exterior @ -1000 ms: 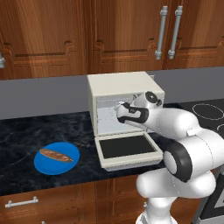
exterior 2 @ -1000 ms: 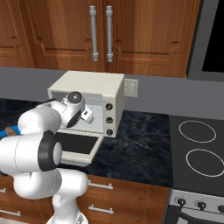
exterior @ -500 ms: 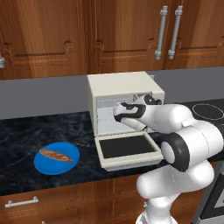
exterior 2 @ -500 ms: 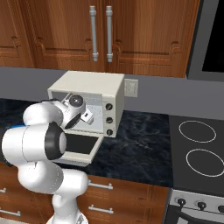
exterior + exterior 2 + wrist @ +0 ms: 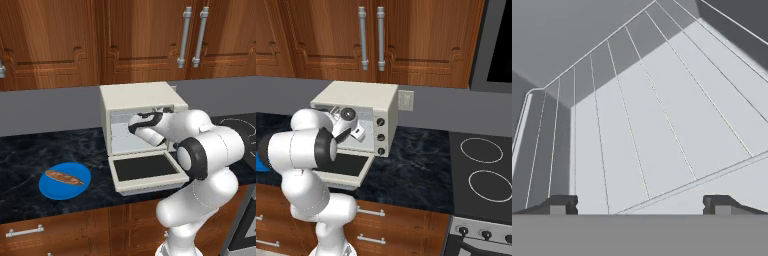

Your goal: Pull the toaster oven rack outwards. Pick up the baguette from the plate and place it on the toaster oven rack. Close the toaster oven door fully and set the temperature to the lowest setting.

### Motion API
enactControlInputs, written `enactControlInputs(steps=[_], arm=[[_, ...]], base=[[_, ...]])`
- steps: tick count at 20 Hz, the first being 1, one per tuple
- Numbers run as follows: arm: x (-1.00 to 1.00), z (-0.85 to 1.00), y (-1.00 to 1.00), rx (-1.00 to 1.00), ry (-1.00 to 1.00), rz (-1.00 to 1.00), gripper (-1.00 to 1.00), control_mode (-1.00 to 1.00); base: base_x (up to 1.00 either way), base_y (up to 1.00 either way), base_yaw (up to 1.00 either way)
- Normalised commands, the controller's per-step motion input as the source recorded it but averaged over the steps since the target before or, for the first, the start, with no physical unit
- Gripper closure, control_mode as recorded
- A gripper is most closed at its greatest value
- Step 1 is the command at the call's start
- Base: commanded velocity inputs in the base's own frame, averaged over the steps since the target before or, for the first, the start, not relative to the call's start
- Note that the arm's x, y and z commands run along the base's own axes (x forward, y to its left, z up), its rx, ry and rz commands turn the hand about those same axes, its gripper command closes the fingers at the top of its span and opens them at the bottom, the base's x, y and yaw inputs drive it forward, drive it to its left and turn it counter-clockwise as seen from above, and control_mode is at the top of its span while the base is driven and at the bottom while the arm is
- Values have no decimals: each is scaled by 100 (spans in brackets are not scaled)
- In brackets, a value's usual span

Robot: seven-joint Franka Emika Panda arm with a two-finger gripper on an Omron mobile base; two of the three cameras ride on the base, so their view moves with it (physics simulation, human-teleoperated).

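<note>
Reaching into the toaster oven (image 5: 142,102), I had the gripper (image 5: 637,204) spread wide (holding nothing); the toaster oven rack (image 5: 642,135) lay just beyond the fingertips (image 5: 559,204), its front bar running left-right across them.

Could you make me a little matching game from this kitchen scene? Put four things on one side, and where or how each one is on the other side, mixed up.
Things:
1. baguette
2. toaster oven door
3. claw
4. plate

Places or states:
A. folded down flat, open
B. on the dark counter, left of the oven
C. jaws wide, at the oven's mouth
D. lying on the blue plate

Pairs: 1-D, 2-A, 3-C, 4-B
</note>
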Motion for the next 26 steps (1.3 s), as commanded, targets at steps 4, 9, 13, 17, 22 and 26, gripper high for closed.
enactControlInputs(steps=[4,9,13,17,22,26], arm=[[11,-27,0,0,0,0,-100,-100],[11,-28,0,0,0,0,-100,-100],[24,-15,0,0,0,0,-100,-100],[17,-4,0,0,0,0,-100,-100],[0,0,0,0,0,0,-100,-100],[0,0,0,0,0,0,-100,-100]], base=[[0,0,0],[0,0,0],[0,0,0],[0,0,0],[0,0,0],[0,0,0]])
